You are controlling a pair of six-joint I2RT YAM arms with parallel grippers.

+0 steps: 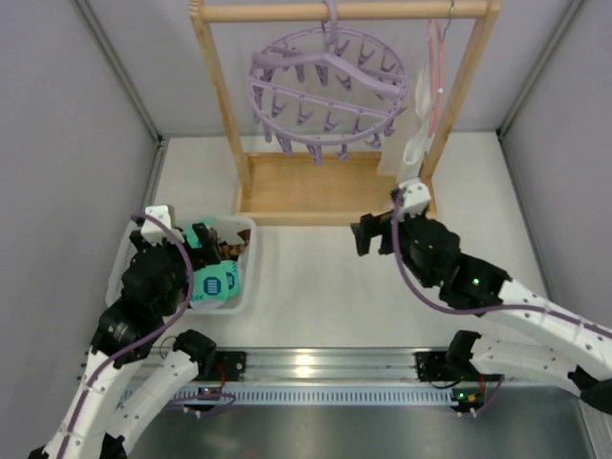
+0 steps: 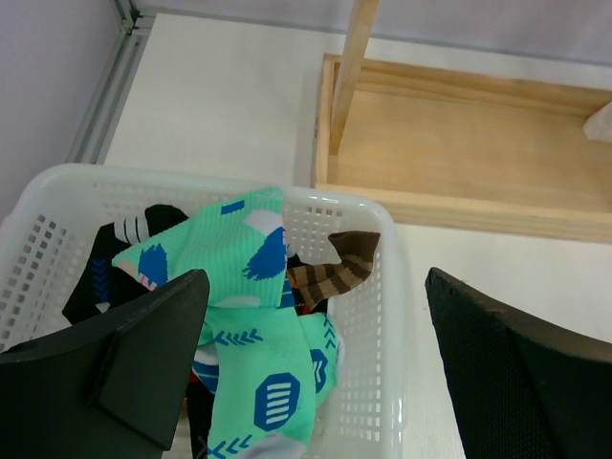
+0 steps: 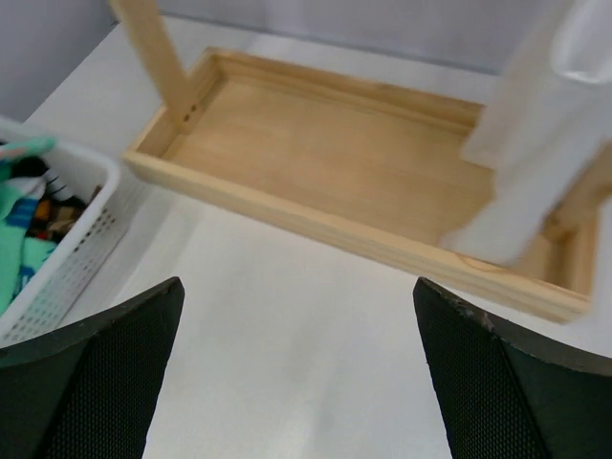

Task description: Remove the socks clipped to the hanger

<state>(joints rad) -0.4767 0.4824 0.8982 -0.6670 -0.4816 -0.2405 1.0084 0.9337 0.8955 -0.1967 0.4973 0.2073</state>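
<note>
The round lilac plastic peg hanger (image 1: 330, 65) hangs from the tall wooden frame (image 1: 218, 96). The mint-green, black and brown-striped socks (image 2: 251, 287) lie heaped in the white perforated plastic basket (image 2: 382, 316). The left gripper (image 2: 317, 287) hovers above them, jaws spread wide. The right gripper (image 3: 298, 287), equally wide apart, hangs over the table (image 3: 287, 316).

White table (image 1: 316, 287), matte and evenly lit, shut in by plain grey walls on the left (image 1: 67, 115), on the right (image 1: 564, 96) and at the far side (image 1: 163, 57). Metal corner strips (image 1: 117, 72) slanting down to the far table corners. Tall wooden frame (image 1: 215, 86) at the far middle, with two posts, a top bar and a shallow tray base (image 1: 316, 182) resting on the table. Silver rail (image 1: 325, 363) along the near edge, with a bright glint of overhead light; brushed metal sheet (image 1: 382, 430) nearer still.
</note>
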